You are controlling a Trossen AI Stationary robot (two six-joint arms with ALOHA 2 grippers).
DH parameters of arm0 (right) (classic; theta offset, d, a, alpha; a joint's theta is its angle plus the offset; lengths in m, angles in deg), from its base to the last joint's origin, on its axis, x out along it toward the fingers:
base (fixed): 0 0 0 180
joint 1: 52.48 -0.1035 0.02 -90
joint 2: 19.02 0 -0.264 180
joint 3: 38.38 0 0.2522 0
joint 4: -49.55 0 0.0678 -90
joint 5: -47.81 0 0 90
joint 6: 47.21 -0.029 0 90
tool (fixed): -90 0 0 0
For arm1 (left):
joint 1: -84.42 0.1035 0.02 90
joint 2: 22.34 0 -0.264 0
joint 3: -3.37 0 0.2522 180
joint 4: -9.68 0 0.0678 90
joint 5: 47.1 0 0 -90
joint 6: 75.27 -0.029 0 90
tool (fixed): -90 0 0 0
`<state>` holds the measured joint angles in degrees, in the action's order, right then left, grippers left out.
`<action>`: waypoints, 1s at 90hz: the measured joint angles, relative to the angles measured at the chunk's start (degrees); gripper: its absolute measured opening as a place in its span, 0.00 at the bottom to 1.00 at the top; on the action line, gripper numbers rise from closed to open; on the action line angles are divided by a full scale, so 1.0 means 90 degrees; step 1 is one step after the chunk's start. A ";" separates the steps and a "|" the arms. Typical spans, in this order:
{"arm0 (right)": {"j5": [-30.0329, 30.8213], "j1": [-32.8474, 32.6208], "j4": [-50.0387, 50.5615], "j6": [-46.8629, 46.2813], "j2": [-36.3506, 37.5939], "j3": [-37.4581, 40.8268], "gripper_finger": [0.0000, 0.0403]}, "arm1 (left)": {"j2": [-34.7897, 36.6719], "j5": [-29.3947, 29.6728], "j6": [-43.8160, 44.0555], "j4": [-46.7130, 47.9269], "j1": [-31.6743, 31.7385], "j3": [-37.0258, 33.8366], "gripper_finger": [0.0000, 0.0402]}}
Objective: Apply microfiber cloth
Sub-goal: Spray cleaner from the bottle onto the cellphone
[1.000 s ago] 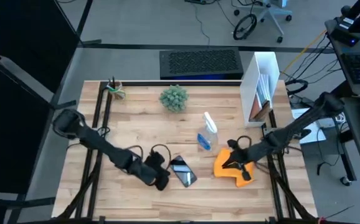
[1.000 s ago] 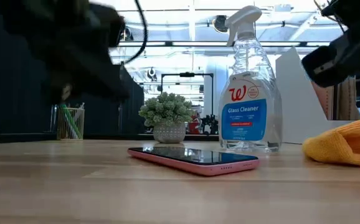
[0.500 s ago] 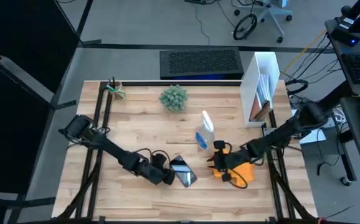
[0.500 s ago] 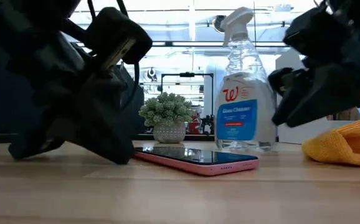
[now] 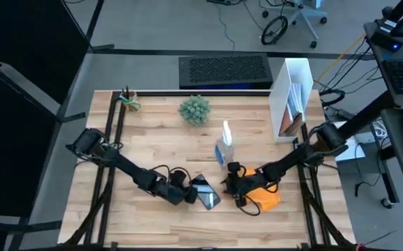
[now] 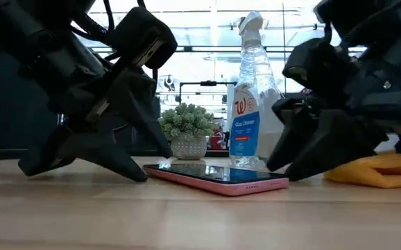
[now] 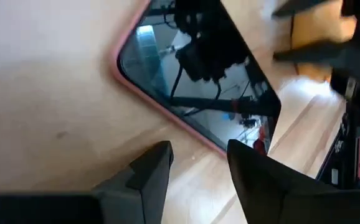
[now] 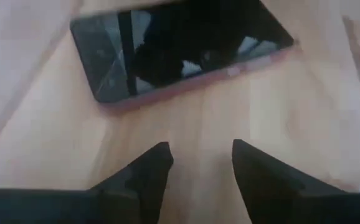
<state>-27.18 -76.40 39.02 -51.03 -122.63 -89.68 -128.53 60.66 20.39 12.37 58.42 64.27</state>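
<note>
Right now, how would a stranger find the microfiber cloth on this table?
Look at the wooden table, on the side near the white file holder. The microfiber cloth lies under the right arm, nearer the front edge than the spray bottle; it alone is bright orange fabric.

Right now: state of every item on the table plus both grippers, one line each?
smartphone: flat, screen up, between both grippers.
microfiber cloth: bunched on table, not gripped.
spray bottle: upright behind the phone.
left gripper: open, empty, at the phone's edge.
right gripper: open, empty, low beside the phone.
potted plant: upright.
</note>
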 joint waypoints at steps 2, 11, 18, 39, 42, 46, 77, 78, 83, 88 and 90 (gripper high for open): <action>0.0002 0.0000 -0.0031 0.0000 -0.0062 -0.0044 0.41 | -0.0040 0.0044 -0.0002 -0.0056 0.0000 -0.0001 0.38; 0.0016 0.0000 -0.0200 -0.0003 -0.0387 -0.0260 0.41 | -0.0217 0.0104 -0.0004 -0.0311 0.0009 -0.0002 0.38; 0.0028 -0.0002 -0.0264 -0.0024 -0.0602 -0.0411 0.41 | -0.0399 0.0142 0.0000 -0.0618 0.0027 0.0012 0.38; -0.0009 0.0000 -0.0574 -0.0063 -0.0785 -0.0609 0.41 | -0.0510 0.0385 -0.0044 -0.0944 0.0082 0.0024 0.38; -0.0012 0.0000 -0.0568 -0.0051 -0.0787 -0.0628 0.41 | -0.0515 0.0401 -0.0122 -0.0998 0.0096 0.0024 0.38; -0.0015 0.0002 -0.0571 -0.0017 -0.0792 -0.0641 0.41 | -0.0519 0.0407 -0.0230 -0.1042 0.0114 0.0024 0.38; 0.0006 0.0002 -0.0760 0.0147 -0.0809 -0.0641 0.41 | -0.0551 0.0474 -0.0959 -0.1213 0.0199 0.0078 0.38; 0.0005 0.0000 -0.0775 0.0165 -0.0809 -0.0641 0.41 | -0.0551 0.0474 -0.0979 -0.1212 0.0205 0.0078 0.38; 0.0000 0.0002 -0.0825 0.0197 -0.0809 -0.0641 0.41 | -0.0551 0.0482 -0.1060 -0.1203 0.0236 0.0079 0.37; -0.0004 0.0002 -0.0838 0.0205 -0.0809 -0.0641 0.41 | -0.0551 0.0511 -0.1070 -0.1197 0.0250 0.0080 0.34; -0.0002 0.0002 -0.0839 0.0221 -0.0809 -0.0641 0.41 | -0.0551 0.0517 -0.1090 -0.1197 0.0252 0.0080 0.33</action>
<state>-27.20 -76.38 31.47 -49.03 -129.91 -95.45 -133.49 65.31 10.58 1.60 60.69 64.99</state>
